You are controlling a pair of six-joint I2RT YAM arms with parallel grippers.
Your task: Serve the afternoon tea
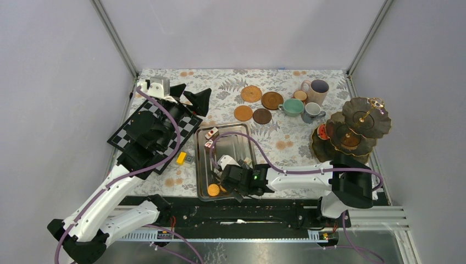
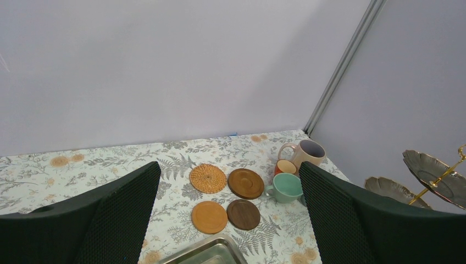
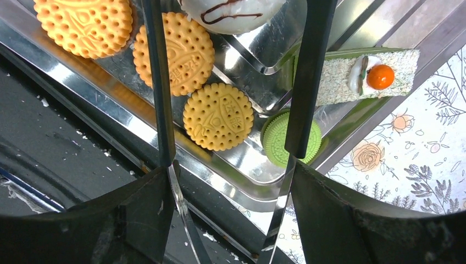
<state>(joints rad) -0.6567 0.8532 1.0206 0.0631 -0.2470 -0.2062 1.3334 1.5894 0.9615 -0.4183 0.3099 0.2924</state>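
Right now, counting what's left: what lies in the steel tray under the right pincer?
Three orange biscuits, a white drizzled donut, a green biscuit, a green cake slice. The right pincer's fingers hide parts of one orange biscuit, the green biscuit and the slice.

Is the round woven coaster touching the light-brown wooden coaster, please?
Apart; the left wrist view shows tablecloth between the round woven coaster and the light-brown wooden coaster.

The left arm (image 1: 101, 201) and the right arm (image 1: 299, 179) are both made of white tubes with chunky black joints. A purple cable (image 1: 258, 147) loops along each one, and a tiny green light (image 1: 255, 176) glows near the right wrist. The left claw (image 2: 229, 170) has fat black fingers (image 2: 118, 217) covered in little bumps.
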